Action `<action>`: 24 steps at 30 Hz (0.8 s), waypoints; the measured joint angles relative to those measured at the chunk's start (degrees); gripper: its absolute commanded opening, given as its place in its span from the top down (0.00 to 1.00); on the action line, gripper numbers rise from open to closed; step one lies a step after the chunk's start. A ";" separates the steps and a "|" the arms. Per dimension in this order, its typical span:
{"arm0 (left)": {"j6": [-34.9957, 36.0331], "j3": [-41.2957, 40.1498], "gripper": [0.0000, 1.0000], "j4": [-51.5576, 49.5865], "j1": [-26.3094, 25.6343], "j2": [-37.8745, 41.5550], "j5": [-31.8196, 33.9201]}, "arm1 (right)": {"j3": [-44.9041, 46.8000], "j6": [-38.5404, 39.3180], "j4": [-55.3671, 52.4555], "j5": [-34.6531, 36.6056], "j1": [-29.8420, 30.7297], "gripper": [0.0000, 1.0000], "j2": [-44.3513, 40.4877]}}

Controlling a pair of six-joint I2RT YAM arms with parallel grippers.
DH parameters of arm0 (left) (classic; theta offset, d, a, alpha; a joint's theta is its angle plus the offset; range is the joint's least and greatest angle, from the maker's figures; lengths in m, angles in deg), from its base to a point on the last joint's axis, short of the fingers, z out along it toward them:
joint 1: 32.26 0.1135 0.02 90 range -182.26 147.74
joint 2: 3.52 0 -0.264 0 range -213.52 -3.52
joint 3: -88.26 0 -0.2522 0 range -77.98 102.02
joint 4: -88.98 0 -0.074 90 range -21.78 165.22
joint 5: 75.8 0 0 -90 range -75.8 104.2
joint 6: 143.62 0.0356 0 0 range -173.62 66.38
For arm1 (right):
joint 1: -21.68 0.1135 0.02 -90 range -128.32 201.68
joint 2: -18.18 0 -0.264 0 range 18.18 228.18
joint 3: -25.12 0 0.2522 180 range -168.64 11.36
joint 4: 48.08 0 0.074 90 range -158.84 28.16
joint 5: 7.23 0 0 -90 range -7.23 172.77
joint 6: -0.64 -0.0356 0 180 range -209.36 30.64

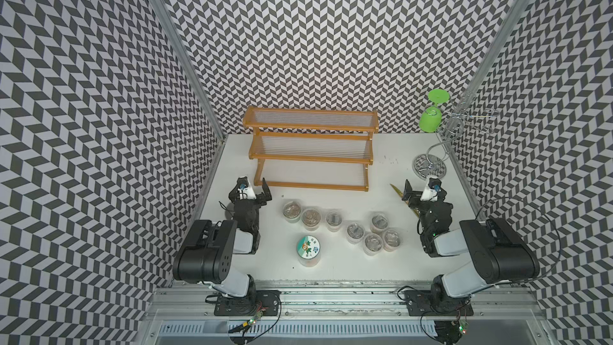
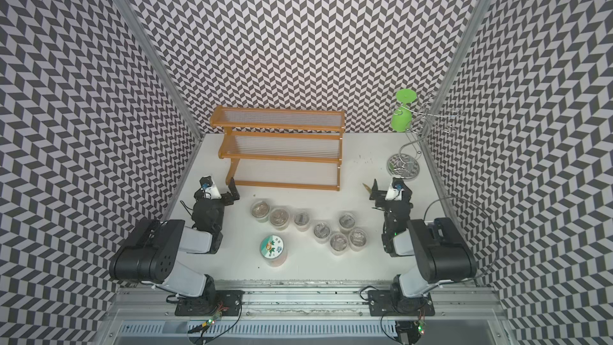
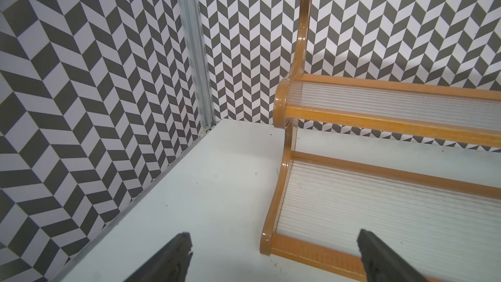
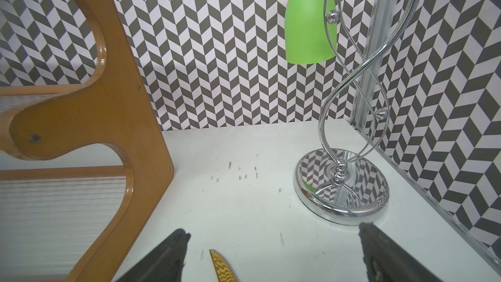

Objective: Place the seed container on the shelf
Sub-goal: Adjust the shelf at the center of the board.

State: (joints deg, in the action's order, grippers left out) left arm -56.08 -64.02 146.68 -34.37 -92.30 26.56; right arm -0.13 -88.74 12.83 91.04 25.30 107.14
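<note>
Wide open and empty: left gripper (image 3: 273, 240) beside the shelf (image 1: 310, 155), right gripper (image 4: 273, 237) over a yellow serrated blade (image 4: 223, 267). Seed container (image 1: 292, 210) untouched mid-table (image 1: 331, 270), touching neighbouring jars (image 1: 311, 218); likely to topple them on reaching in.

7 sm. clear jars (image 1: 311, 217), 1 big jar w/ cartoon lid (image 1: 308, 247), so 8 jars tot. 1 shelf (image 1: 310, 136) w/ 3 tiers. 1 chrome wire stand (image 1: 429, 164), 1 green goblet (image 1: 430, 121), 1 gold serrated knife (image 4: 222, 267). 2 robot arms, L (image 1: 205, 255) + R (image 1: 497, 255).
</note>
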 measured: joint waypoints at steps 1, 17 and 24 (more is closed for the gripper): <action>0.00 0.00 0.01 0.00 -0.02 0.00 0.00 | 0.00 0.00 0.00 -0.02 0.00 0.01 0.00; 0.02 -0.02 0.01 0.07 -0.15 0.02 0.04 | 0.04 0.02 0.55 0.13 0.07 0.01 -0.02; 0.42 -4.35 0.01 3.69 -2.10 2.93 2.86 | 2.71 -0.04 0.76 2.29 0.72 0.01 -4.87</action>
State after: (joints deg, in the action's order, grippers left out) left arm -55.66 -68.37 150.37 -36.47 -89.37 29.43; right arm 2.58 -88.78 13.60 93.34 26.02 102.27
